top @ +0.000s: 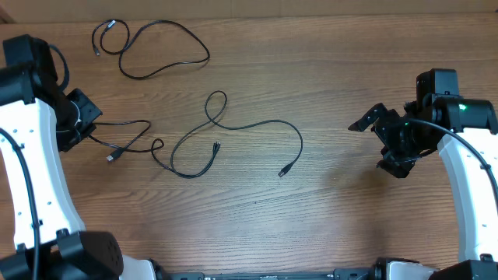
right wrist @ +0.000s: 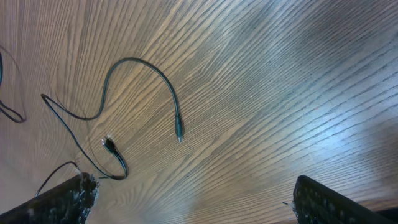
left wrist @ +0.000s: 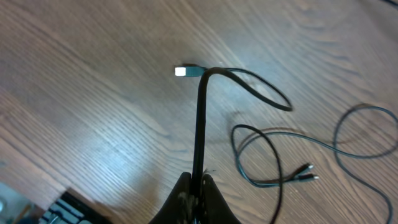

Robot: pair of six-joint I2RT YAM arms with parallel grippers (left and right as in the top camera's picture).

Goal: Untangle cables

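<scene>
Left gripper (left wrist: pixel 198 182) pinched tight on held cable (left wrist: pixel 200 124), cord running ahead, then looping back to its silver plug (left wrist: pixel 182 71) | middle cable (top: pixel 257 123) lies beyond, left arm nearer | right gripper (top: pixel 383 144) spread wide, well apart.

It was a robotics lab bench: a brown wood-grain tabletop (top: pixel 334 225) flanked by a white-and-black left robot arm (top: pixel 31 163) and a matching right robot arm (top: pixel 467 179).
</scene>
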